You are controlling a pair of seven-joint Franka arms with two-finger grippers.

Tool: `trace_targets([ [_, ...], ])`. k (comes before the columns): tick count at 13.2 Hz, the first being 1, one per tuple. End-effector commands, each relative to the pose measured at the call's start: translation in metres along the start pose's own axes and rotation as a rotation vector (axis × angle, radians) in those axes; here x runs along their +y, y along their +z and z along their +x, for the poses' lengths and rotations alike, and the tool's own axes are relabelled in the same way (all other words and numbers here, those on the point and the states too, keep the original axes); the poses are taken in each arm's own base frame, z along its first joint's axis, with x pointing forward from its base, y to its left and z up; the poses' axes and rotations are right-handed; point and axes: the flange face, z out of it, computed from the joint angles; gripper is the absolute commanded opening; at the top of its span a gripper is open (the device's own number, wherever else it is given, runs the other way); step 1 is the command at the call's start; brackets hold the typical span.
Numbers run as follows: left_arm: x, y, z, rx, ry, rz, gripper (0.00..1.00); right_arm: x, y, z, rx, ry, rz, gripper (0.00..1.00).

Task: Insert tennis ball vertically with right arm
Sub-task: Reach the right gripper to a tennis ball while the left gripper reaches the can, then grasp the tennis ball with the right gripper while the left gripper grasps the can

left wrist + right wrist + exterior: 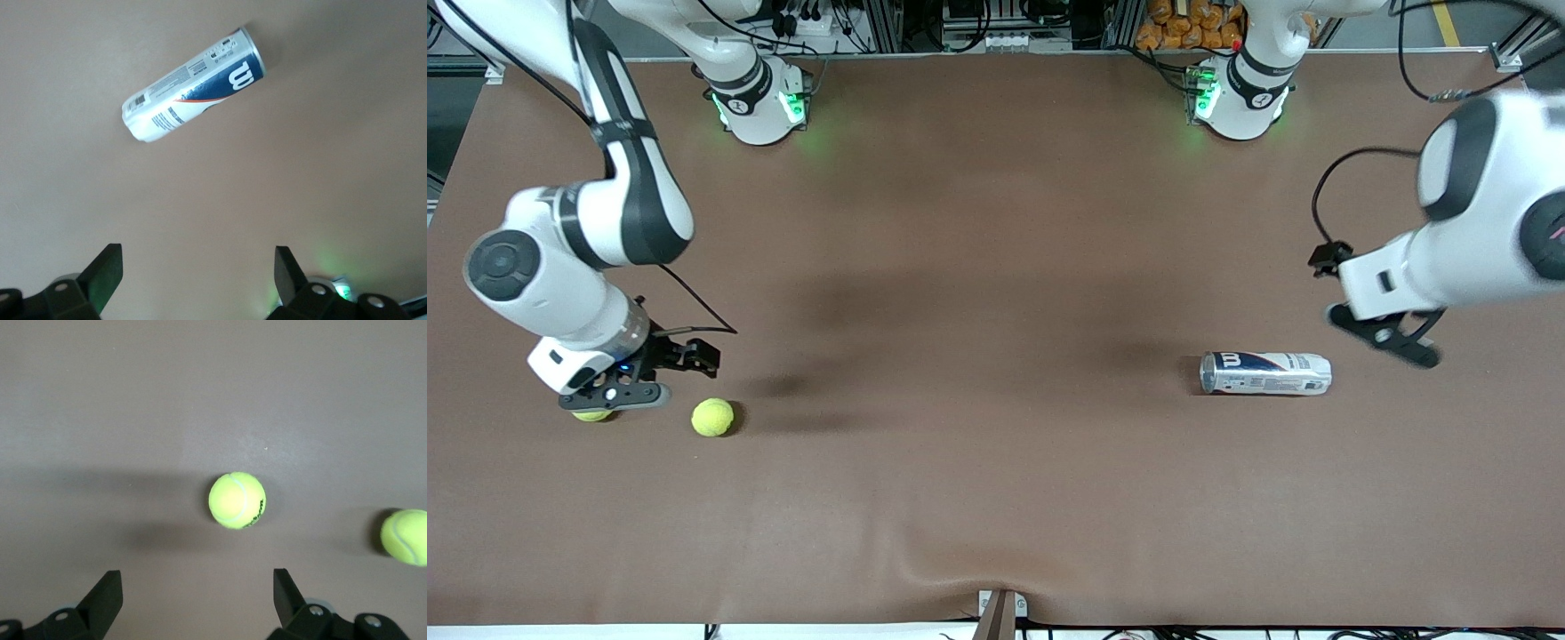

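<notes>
The brown table (996, 498) carries a can (1265, 372) lying on its side toward the left arm's end. The left gripper (1383, 333) hangs just beside it, spread wide and empty. The right gripper (614, 396), wide and empty, hovers over one tennis ball (591, 414); a second ball (712, 417) lies just beside it.

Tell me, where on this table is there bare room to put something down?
The widest bare stretch lies between the exposed tennis ball and the can on its side. It is crowded at the right arm's end, where the open right gripper hangs over a second ball, and by the can, with the open left gripper above the table beside it.
</notes>
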Motion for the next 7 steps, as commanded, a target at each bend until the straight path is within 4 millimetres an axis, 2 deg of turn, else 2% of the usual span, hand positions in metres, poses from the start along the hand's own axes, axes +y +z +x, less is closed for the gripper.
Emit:
trace_targets([
  [1, 0.005, 0.030, 0.044, -0.035, 0.287, 0.101, 1.00, 0.003, 0.036, -0.010, 0.019, -0.016, -0.004, 1.00],
  [2, 0.010, 0.046, 0.060, -0.042, 0.373, 0.107, 1.00, 0.004, 0.049, -0.008, 0.034, -0.028, -0.012, 1.00],
  [4, 0.000, 0.079, 0.083, -0.101, 0.504, 0.188, 1.00, 0.025, 0.078, -0.006, 0.072, -0.055, -0.052, 1.00],
  [5, 0.006, 0.093, 0.098, -0.142, 0.574, 0.249, 1.00, 0.030, 0.091, -0.007, 0.080, -0.060, -0.055, 1.00],
  [7, 0.010, 0.115, 0.114, -0.174, 0.651, 0.290, 1.00, 0.033, 0.112, -0.007, 0.094, -0.057, -0.049, 1.00],
])
